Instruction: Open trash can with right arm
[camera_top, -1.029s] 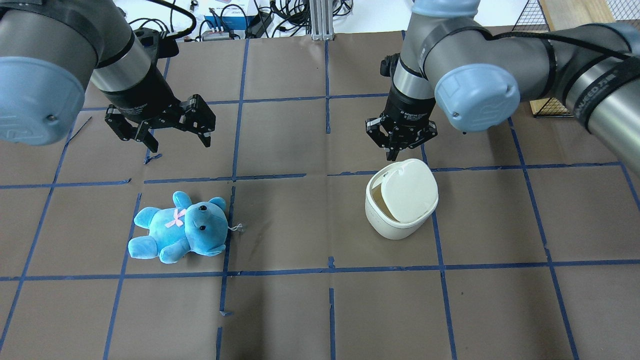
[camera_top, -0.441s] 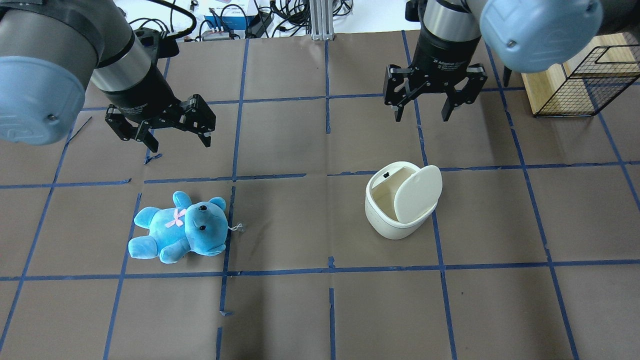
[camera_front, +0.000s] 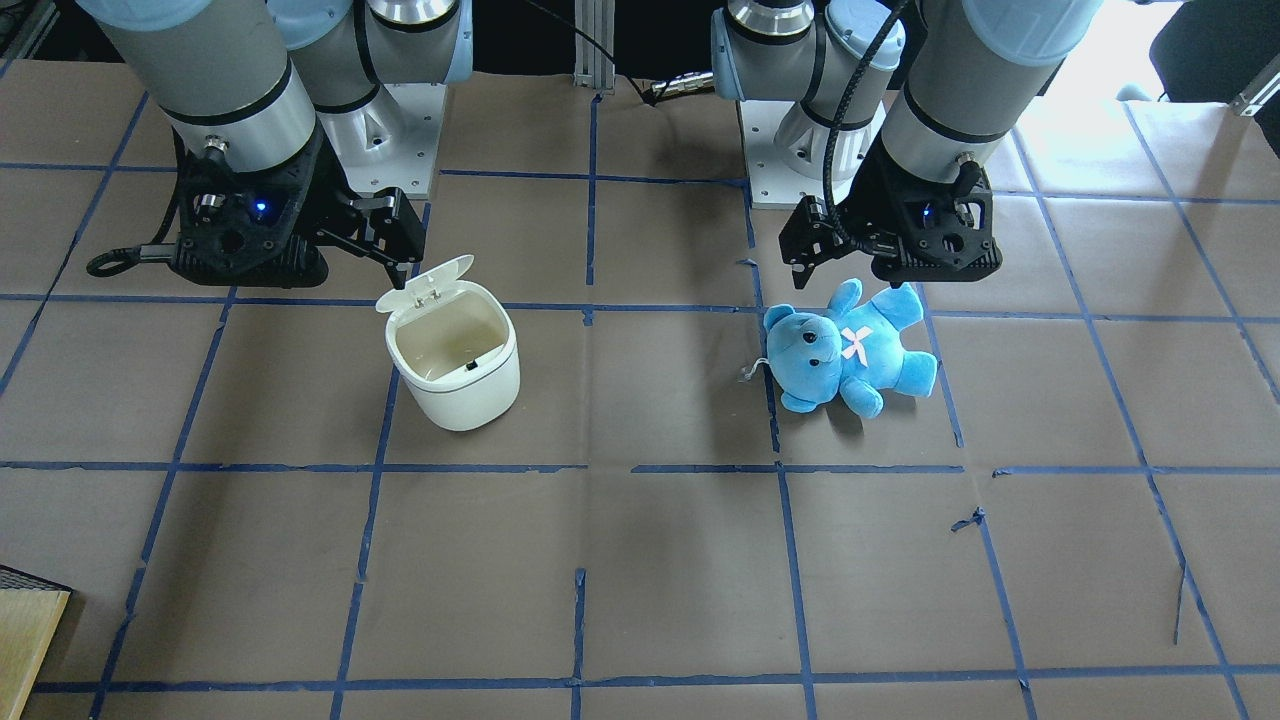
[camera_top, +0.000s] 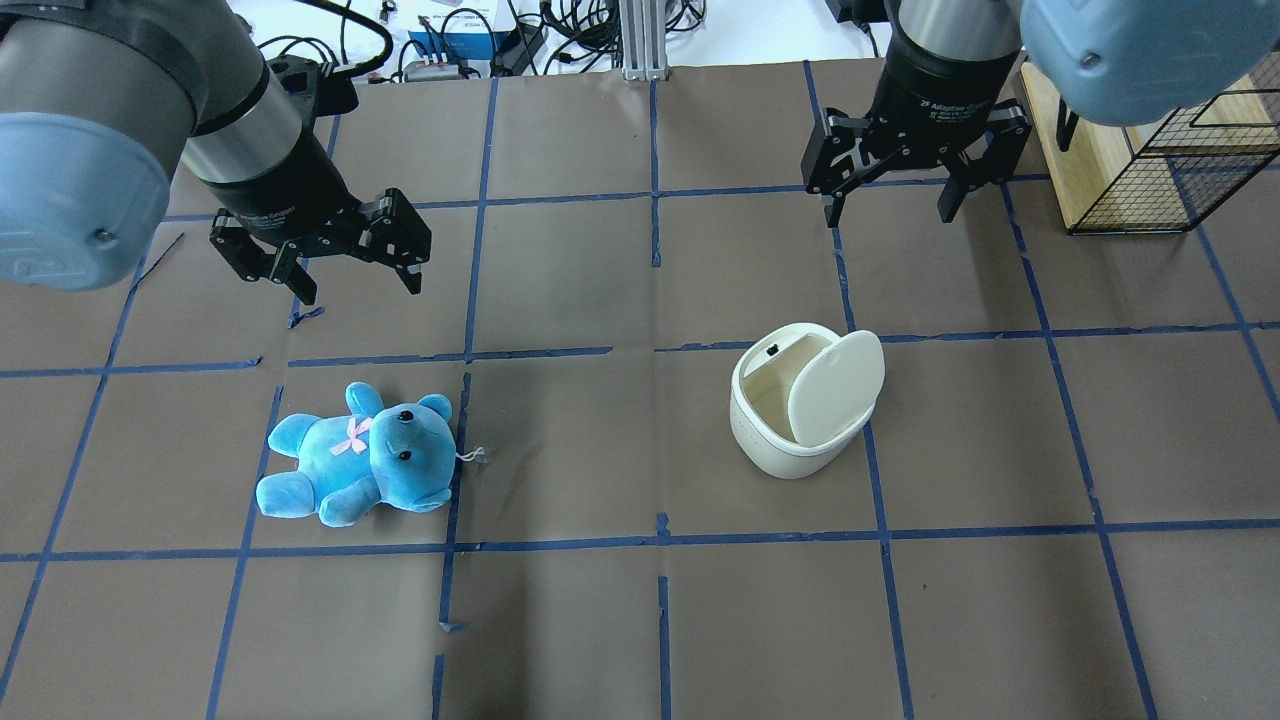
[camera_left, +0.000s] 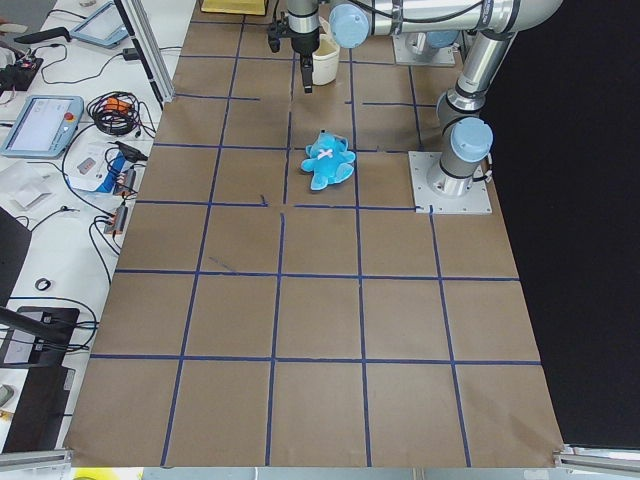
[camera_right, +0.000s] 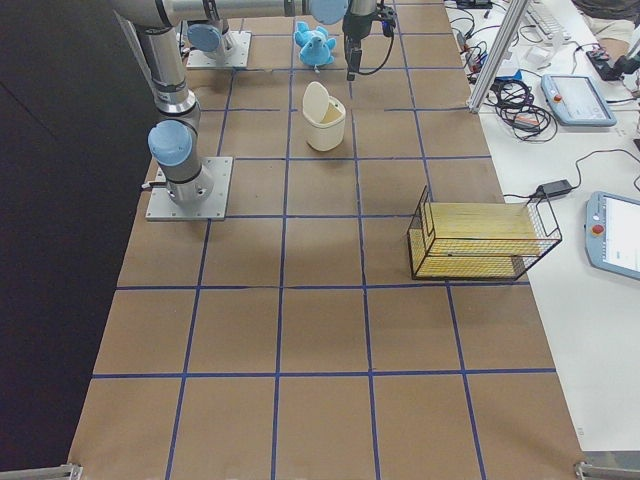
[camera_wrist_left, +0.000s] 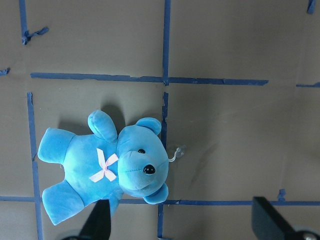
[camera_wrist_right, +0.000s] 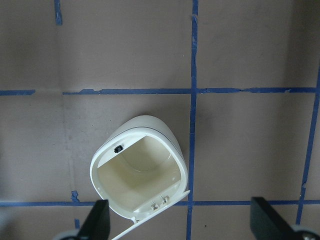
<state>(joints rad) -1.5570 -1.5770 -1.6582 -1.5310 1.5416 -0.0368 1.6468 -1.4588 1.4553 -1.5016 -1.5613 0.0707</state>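
Where the front view shows you the trash can (camera_front: 462, 395) standing open on the table (camera_front: 640, 560), overhead both the right gripper (camera_top: 888, 205), beyond it, and the left gripper (camera_top: 360, 285), beyond the blue teddy bear (camera_top: 355, 455), hang with jaws spread, empty.

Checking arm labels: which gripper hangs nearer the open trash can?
The right gripper, raised above the trash can; the left gripper hangs over the blue teddy instead.

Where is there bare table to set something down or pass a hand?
Bare: between the teddy and the trash can, and the operator-side rows across to the wire basket. Crowded: over the can and the teddy, where the right pincer and left pincer hang open.
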